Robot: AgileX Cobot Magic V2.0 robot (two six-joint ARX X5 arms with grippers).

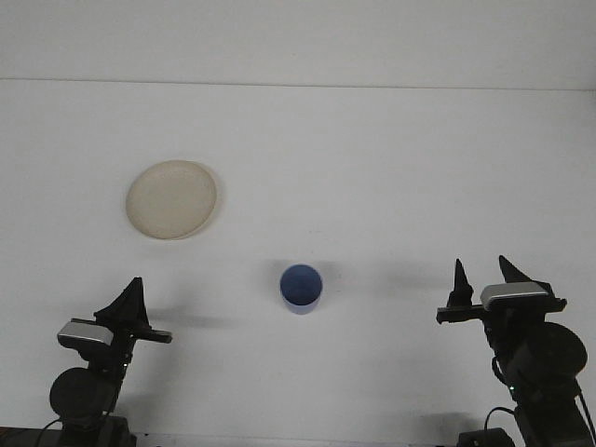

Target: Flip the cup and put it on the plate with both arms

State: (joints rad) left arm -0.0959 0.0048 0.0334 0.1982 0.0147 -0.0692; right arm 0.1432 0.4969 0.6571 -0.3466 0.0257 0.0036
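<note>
Left gripper (130, 300): sitting low at the near left, jaws closed. Round flat cream plate (172, 199): lying far left on the white table (391, 168). Small blue cup (301, 289): standing centre, well apart from the plate. Right gripper (482, 277): idling with fingers spread, empty. Step: approach pending; next move is likely calling for a reach toward the cup

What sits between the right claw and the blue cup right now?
Nothing: in the front view, only bare white table lies between the right claw and the blue cup.
</note>
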